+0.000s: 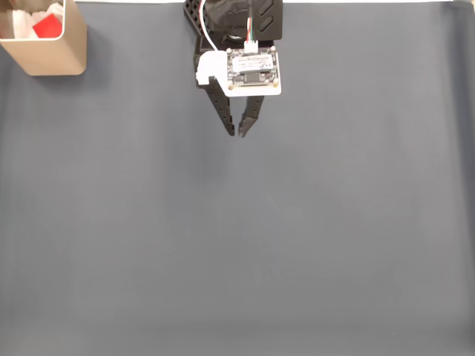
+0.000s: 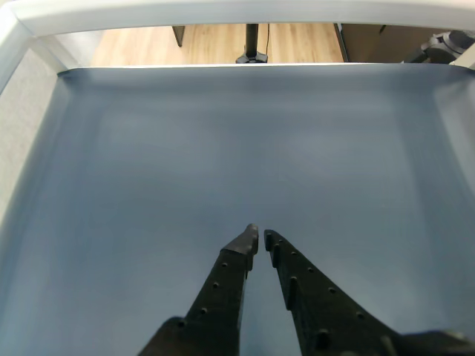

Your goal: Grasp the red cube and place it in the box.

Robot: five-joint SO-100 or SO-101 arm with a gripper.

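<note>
The red cube (image 1: 47, 27) lies inside the tan box (image 1: 58, 56) at the top left corner of the fixed view, against its white inside. My black gripper (image 1: 237, 133) hangs near the top middle of that view, far to the right of the box, with its fingertips almost touching and nothing between them. In the wrist view the gripper (image 2: 259, 239) points out over bare grey mat, its two jaws nearly closed.
A dark grey mat (image 1: 245, 245) covers the whole table. In the wrist view a white frame rail (image 2: 223, 15) runs along the mat's far edge, with wooden floor and a stand behind it.
</note>
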